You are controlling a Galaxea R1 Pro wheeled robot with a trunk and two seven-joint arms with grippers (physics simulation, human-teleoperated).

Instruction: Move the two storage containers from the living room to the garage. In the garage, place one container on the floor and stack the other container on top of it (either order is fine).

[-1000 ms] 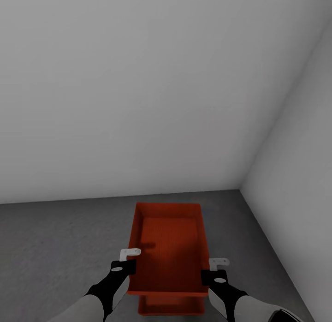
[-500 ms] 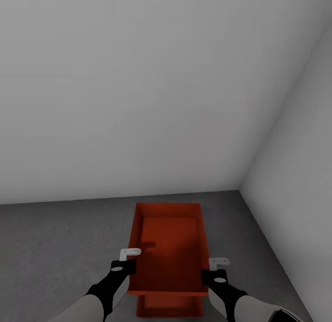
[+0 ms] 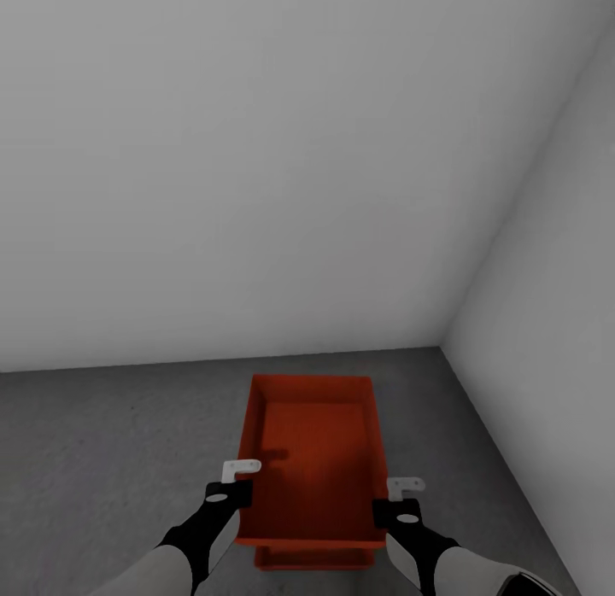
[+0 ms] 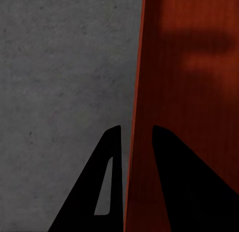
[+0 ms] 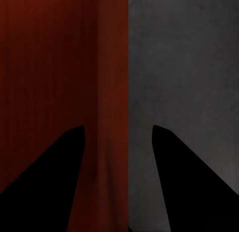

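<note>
White walls [image 3: 256, 169] meet in corner far right; grey concrete floor [image 3: 102, 442] below. You hold upper container [image 3: 312, 459] above lower container [image 3: 314, 559], whose near edge peeks out underneath, both near right wall. Your left gripper [image 3: 229, 483] straddles upper container's left wall, fingers [image 4: 112, 182] either side, clamped on it. Your right gripper [image 3: 398, 499] straddles right wall with wider gap; grip cannot be confirmed.
</note>
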